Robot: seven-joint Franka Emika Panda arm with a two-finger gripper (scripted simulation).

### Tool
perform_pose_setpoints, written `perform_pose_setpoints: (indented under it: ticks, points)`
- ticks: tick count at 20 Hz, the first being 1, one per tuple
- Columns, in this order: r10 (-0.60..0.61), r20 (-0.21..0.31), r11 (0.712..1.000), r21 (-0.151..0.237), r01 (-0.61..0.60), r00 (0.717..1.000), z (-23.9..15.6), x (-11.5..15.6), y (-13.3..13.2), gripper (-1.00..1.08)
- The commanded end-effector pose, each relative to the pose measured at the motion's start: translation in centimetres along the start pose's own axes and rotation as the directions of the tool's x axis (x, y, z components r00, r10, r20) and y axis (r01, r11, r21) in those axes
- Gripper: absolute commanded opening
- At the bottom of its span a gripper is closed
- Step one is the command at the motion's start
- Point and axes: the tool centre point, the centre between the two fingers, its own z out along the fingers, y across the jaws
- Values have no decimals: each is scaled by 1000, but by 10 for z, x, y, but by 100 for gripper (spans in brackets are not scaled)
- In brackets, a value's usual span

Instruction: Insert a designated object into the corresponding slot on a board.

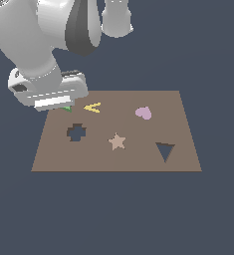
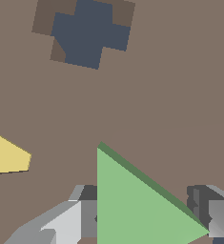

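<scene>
Straddling the green triangle, your hand has fingers spread either side (contact unclear); slot sits well apart on the board.

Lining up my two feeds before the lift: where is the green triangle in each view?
Exterior view: green triangle, only a sliver under the gripper, at the board's far corner on the exterior view's left.
Wrist view: green triangle, large, between the fingers.
Shared landmark: yellow chevron.
</scene>
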Motion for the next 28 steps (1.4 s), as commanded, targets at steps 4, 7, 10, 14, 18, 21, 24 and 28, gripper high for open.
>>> perform_pose_setpoints:
  ticks: [4, 7, 10, 14, 18, 21, 24, 28]
  points:
    - [29, 0, 1000, 0, -29, 1000, 0, 3, -14, -100]
    - [57, 0, 998, 0, -57, 998, -1, 6, -26, -100]
    - [90, 0, 996, 0, -90, 996, -1, 10, -41, -100]
    - [145, 0, 989, 0, -145, 989, -2, 18, -65, -100]
    - [211, 0, 978, 0, -211, 978, -3, 30, -94, -100]
    - [266, 0, 964, 0, -266, 964, -3, 42, -118, -100]
    - [323, 0, 946, 0, -323, 946, -4, 55, -142, -100]
    - [396, 0, 918, 0, -396, 918, -5, 76, -172, -100]
